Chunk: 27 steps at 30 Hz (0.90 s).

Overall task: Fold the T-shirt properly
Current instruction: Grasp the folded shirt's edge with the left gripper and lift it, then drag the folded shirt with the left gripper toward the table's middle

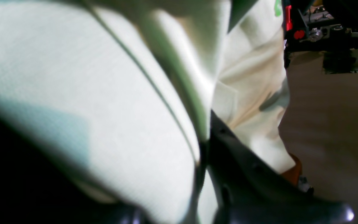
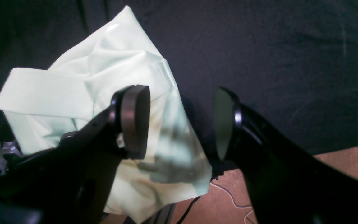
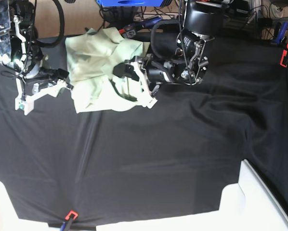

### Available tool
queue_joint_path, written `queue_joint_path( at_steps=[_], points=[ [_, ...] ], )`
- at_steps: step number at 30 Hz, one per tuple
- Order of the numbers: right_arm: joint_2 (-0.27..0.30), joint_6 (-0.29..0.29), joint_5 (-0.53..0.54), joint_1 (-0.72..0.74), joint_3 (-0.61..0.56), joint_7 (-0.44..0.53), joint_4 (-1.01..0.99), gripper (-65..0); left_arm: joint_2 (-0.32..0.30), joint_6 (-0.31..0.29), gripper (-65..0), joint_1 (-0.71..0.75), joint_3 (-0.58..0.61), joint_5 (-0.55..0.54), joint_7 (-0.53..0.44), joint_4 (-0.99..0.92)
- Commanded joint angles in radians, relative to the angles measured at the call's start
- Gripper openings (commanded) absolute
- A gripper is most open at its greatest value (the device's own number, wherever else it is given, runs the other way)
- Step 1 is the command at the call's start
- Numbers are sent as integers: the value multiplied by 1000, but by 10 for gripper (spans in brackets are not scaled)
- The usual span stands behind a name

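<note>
1. The left wrist view was badly blurred; pale cloth filled most of it and hid the left gripper [image 3: 120, 70] tips.
2. In the base view, that gripper's jaws looked closed on a raised fold of the T-shirt [image 3: 93, 67].
3. One T-shirt showed, crumpled at the far edge of the black cloth [image 3: 158, 154], between the two arms.
4. The right gripper [image 2: 179, 124] stood half-wide with nothing between its two pads; the shirt lay below and to one side of them.
5. Two arms were visible, both partly cut off by the frame.
</note>
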Motion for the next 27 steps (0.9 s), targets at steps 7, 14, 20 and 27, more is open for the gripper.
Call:
queue_joint_path(
  at_steps=[7,14,20,27],
  points=[
    [9,8,-4,8,5,13,15,-338,-86,80,-650,-21,-3,18,79,143],
    [8,8,-3,8,5,13,15,-338,-138,150,-650,-144,7,25,223,219],
    [6,8,-3,8,3,13,15,-338,-150,210,-650,-299,144,246,286,206],
    [2,8,0,6,2,13,15,-338,-80,209,-650,-468,356,547,279,17]
  ],
)
